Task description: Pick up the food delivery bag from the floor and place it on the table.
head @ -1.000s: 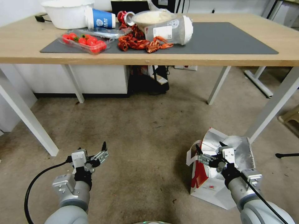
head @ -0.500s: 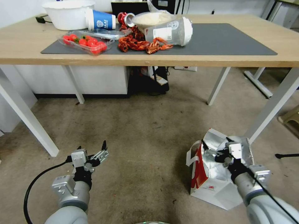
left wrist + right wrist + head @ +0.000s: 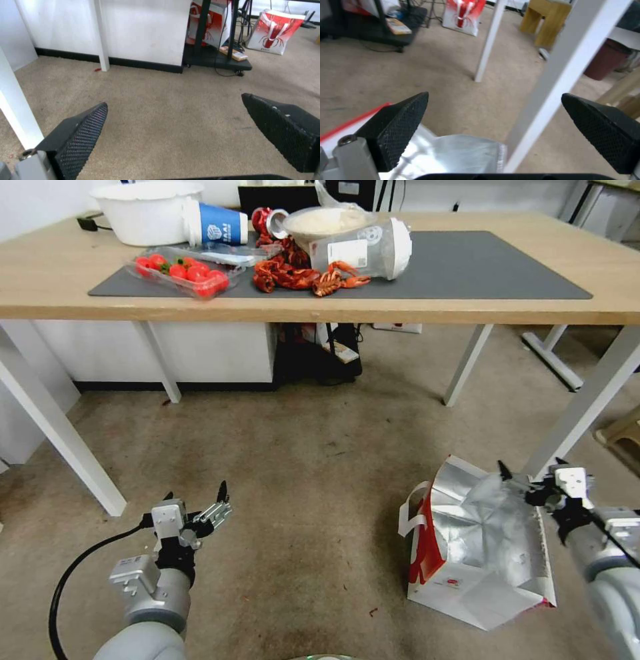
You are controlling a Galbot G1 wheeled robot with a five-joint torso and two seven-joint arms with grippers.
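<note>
The food delivery bag (image 3: pixel 477 553) is lying on the floor (image 3: pixel 300 460), open mouth up, its crumpled foil lining exposed and a red side panel facing the robot's left. It is sitting just in front of a white leg of the table (image 3: pixel 580 410), at the right of the head view. The right gripper (image 3: pixel 533 480) is hovering at the bag's far right top corner, beside that leg, with its jaws spread and nothing between them. The left gripper (image 3: pixel 200 507) is hanging low over bare floor, well apart from the bag, jaws likewise spread and empty.

Between the two arms a wide stretch of stained floor is lying unobstructed up to the table's front edge. On the tabletop, the right half of the dark mat (image 3: pixel 493 263) is bare; a tray of tomatoes (image 3: pixel 180 270), crayfish (image 3: pixel 300 277), a white basin (image 3: pixel 143 210) and a blue cup (image 3: pixel 217 223) are crowding the left half.

The right wrist view is showing the foil rim (image 3: pixel 460 155) directly below the parted fingers (image 3: pixel 400 125), with the table leg (image 3: pixel 560 80) crossing between them. The left wrist view is showing a second red-and-white bag (image 3: pixel 275 31) standing far off beyond a dark low shelf (image 3: pixel 216 60).
</note>
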